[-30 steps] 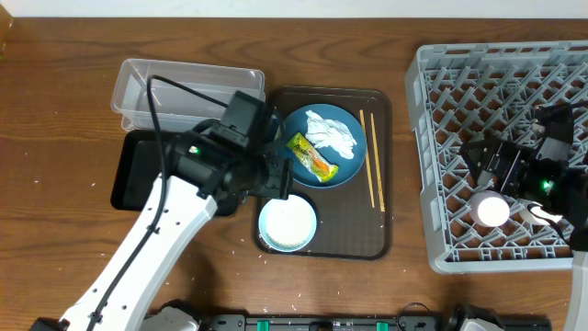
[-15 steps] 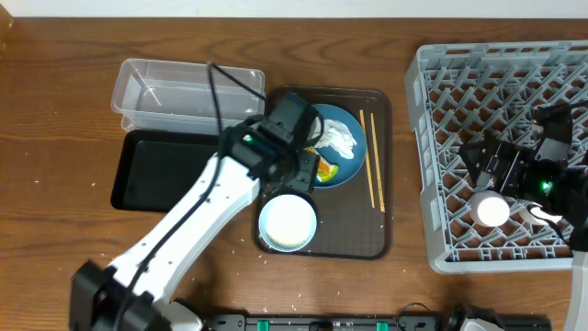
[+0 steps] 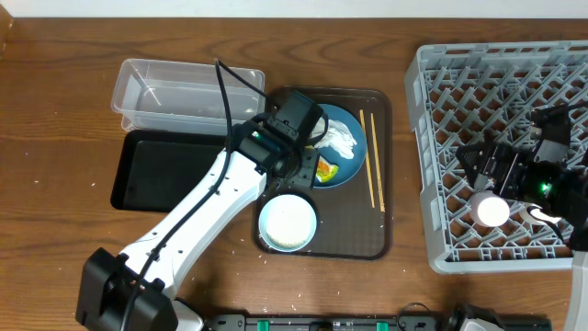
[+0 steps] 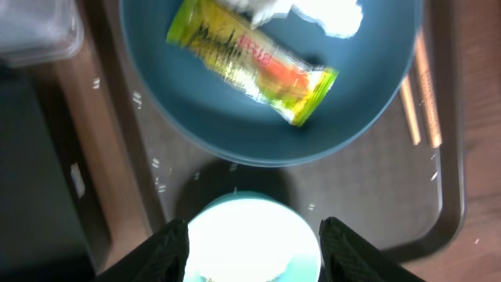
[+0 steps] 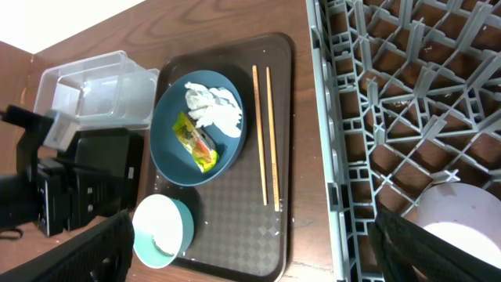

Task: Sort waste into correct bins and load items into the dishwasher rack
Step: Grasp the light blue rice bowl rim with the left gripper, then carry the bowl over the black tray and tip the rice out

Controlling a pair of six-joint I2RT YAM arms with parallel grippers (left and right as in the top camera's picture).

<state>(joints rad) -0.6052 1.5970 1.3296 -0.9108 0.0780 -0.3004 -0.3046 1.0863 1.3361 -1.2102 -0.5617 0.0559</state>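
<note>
Left of the brown tray (image 3: 354,234), the clear tub (image 3: 188,92) and the black tray (image 3: 147,170) are seen, and no waste is seen in them yet. In the last second the left gripper (image 4: 254,235) has been carried from the left edge of the brown tray to a place above it, over the near rim of the blue plate (image 4: 196,117). Its fingers are held about half apart and nothing is held between them.

On the plate, the wrapper (image 4: 250,63) and the tissue (image 3: 335,138) are lying. It is judged that the wrapper is meant to be picked next. Red writing is printed on the wrapper, but it is too blurred to be read.

The bowl (image 3: 288,222) and the chopsticks (image 3: 372,170) are also kept on the brown tray.

Right of the brown tray stands the rack (image 3: 459,83). Over it, the right gripper (image 5: 250,235) is not seen to have shifted. Its fingers are spread wide and nothing is gripped. The white cup (image 3: 491,210) is standing in the rack just beside it, with another white item near it, so two items are judged as loaded.
</note>
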